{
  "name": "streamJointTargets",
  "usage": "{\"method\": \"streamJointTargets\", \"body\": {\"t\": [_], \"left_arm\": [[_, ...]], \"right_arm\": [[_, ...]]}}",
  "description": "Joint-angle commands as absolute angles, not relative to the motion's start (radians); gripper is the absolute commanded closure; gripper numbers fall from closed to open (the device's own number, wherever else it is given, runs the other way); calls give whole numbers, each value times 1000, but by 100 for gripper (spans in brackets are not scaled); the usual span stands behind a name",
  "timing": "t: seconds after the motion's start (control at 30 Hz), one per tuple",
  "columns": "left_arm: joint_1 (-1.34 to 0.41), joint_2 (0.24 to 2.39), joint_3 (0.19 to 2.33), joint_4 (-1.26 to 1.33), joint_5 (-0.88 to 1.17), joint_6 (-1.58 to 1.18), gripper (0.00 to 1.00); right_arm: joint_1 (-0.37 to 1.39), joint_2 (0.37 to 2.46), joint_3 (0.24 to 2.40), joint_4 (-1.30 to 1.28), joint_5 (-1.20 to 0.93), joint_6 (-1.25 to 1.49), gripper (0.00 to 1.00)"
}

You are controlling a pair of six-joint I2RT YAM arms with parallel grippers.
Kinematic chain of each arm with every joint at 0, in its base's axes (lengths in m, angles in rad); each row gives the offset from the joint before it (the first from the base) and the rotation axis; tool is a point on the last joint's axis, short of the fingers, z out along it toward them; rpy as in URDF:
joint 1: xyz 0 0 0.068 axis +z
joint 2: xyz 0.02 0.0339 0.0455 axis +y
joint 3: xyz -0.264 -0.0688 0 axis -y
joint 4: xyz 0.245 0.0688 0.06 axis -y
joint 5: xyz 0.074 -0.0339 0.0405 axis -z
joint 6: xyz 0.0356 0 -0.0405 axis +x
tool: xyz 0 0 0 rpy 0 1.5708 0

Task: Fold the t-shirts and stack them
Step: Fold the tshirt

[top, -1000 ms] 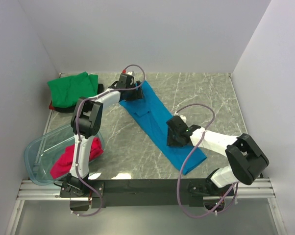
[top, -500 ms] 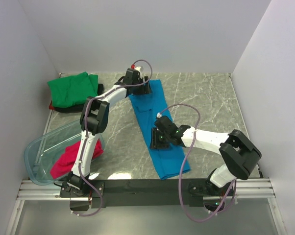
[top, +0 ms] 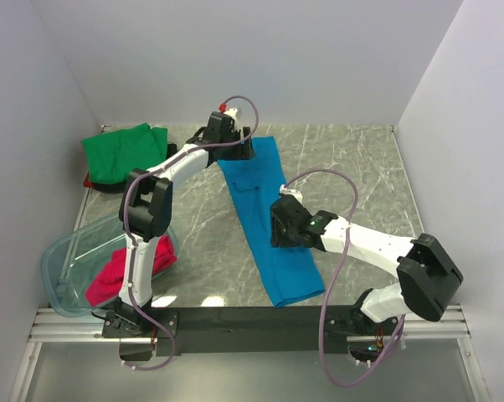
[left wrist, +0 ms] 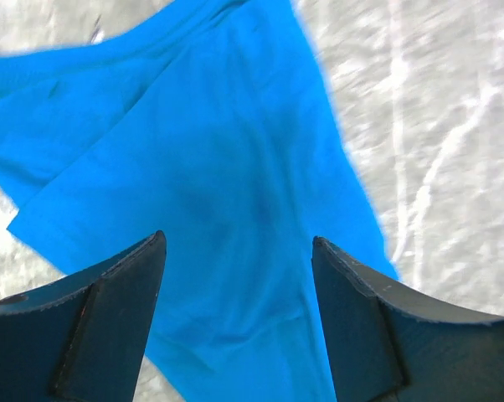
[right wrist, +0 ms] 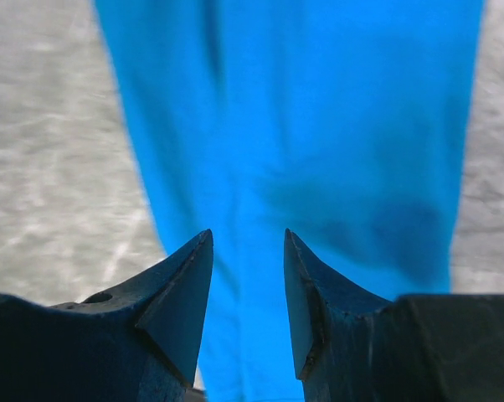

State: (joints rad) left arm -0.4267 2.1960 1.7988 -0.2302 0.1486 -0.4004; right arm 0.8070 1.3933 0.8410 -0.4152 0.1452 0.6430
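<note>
Grey marbled table (top: 361, 167), boxed by white walls, was seen from above. At the lower left of that view, the magenta shirt (top: 118, 272) was left crumpled in the clear bin (top: 58, 251), apparently waiting its turn.

Just right of centre, the right gripper (right wrist: 248, 243) was held low over the blue shirt (top: 260, 197). Its jaws were parted by a modest gap and nothing was held between them. The shirt was laid flat as a long narrow strip, running from the lower middle of the frame up toward the top centre. It was judged to be already folded lengthwise and not yet folded across.

At the strip's far end, the left gripper (left wrist: 238, 243) was poised with its jaws spread wide and nothing gripped. The far end and the middle were thus covered, probably so that the strip could be squared or doubled over.

At the upper left, the green shirt (top: 122, 151) was set on the black shirt (top: 110, 188), evidently as the stack.
</note>
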Motion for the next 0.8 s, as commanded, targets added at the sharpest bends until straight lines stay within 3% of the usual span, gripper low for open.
{"method": "streamJointTargets", "body": {"t": [0.0,0.77], "left_arm": [[-429,2195,1750,-293,101,-373,24],[-407,2508,2052,-405,195,-393,24]], "right_arm": [[801,1405,807,-446,221,655,53],[816,1603,807,-291,24,683,53]]}}
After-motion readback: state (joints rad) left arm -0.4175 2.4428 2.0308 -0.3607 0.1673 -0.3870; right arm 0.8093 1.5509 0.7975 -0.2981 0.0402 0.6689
